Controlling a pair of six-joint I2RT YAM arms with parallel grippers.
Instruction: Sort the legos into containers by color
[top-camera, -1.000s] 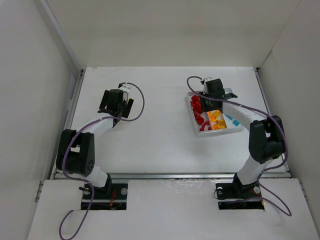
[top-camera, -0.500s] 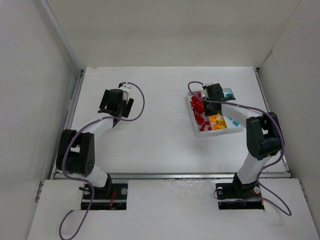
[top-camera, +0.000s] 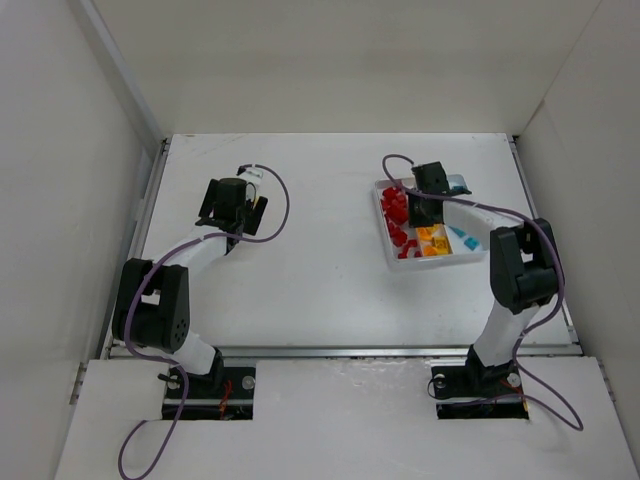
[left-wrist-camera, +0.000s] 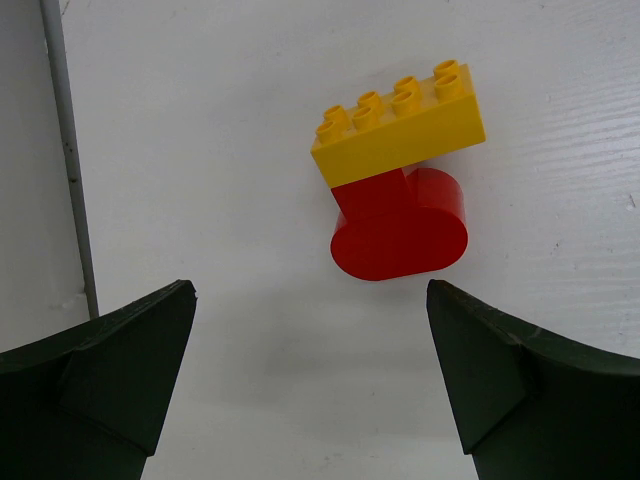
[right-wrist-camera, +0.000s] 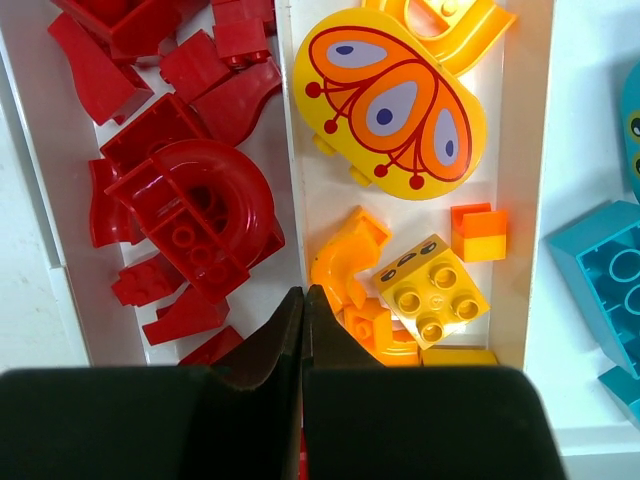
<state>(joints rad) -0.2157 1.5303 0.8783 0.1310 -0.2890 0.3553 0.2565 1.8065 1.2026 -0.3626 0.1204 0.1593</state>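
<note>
the small plastic lego bricks (top-camera: 430, 244) lie mostly in the shallow white rectangular tray (top-camera: 440, 261) on the right half of the white table (top-camera: 320, 280). its three narrow compartments sit side by side. the glossy red bricks (right-wrist-camera: 185, 195) fill the left one. the orange and yellow pieces (right-wrist-camera: 430, 290), among them a rounded yellow plate with a printed butterfly (right-wrist-camera: 390, 100), lie in the middle one. the cyan-blue bricks (right-wrist-camera: 610, 275) are in the right one.

the right gripper (right-wrist-camera: 303, 305) hangs just over the thin divider wall (right-wrist-camera: 287, 110) between red and orange, its fingers pressed together with nothing between them.

well apart, on the left half of the table and outside the tray, a yellow eight-stud brick (left-wrist-camera: 400, 125) lies touching a red rounded brick (left-wrist-camera: 400, 225). the left gripper (left-wrist-camera: 308, 300) is above this pair, its dark fingers (left-wrist-camera: 120, 370) spread wide and touching neither brick.
</note>
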